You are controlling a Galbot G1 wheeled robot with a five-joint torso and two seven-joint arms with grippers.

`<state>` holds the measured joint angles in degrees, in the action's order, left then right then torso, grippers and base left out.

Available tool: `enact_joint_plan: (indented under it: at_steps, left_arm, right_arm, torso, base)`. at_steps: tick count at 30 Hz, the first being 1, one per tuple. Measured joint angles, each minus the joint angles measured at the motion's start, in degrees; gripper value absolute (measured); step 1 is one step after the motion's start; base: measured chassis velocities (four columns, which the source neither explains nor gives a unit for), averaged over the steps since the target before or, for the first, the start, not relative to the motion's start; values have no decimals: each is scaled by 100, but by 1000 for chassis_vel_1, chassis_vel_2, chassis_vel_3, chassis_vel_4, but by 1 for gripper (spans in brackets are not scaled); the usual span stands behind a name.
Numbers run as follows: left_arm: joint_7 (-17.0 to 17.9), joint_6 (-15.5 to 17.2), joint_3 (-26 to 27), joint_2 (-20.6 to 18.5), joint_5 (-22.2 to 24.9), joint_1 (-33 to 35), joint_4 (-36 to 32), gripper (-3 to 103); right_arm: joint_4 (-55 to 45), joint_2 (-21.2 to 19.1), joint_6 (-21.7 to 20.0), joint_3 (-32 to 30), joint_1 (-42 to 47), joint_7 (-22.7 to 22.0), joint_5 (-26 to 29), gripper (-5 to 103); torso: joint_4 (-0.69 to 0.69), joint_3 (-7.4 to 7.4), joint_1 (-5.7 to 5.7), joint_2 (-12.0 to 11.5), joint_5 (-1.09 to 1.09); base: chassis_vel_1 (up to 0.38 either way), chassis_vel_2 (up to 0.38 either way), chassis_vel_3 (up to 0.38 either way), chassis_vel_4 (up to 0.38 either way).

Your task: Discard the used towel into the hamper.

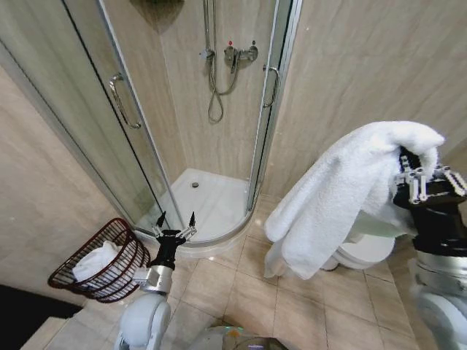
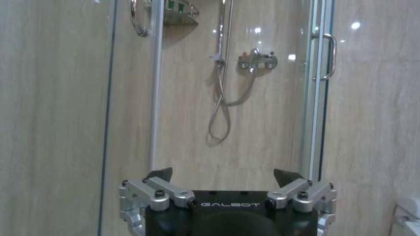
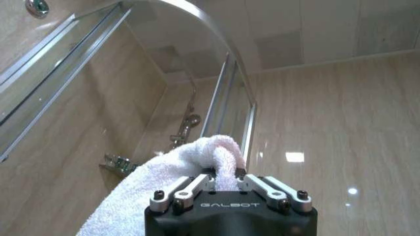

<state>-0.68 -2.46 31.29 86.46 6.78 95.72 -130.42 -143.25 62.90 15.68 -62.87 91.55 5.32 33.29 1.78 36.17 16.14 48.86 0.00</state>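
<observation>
Right pincer (image 1: 414, 169) is gripping the fluffy white towel (image 1: 343, 197) aloft; left pincer (image 1: 176, 222), wide and empty, is idling beside the dark red-brown wire hamper (image 1: 117, 273). Drop still pending.

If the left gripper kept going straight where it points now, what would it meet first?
Probably the tiled shower wall below the hose: the open left gripper aims through the open shower doorway. Depth is unclear.

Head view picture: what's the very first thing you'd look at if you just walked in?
The big white towel, hanging up high on the right from the right gripper, which is shut on it. Next, the dark red-brown hamper low on the left floor, with something white already inside. The left gripper is open beside it, in front of the glass shower.
</observation>
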Motion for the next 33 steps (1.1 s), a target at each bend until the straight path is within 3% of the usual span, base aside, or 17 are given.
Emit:
enact_joint_plan:
  at_steps: [33]
  left_arm:
    - [0, 0, 0, 0, 0, 0, 0, 100]
  right_arm:
    - [1, -48, -150, 91, -71, -203, 147, 12]
  torso:
    - [0, 499, 383, 879, 0]
  base:
    - [0, 0, 0, 0]
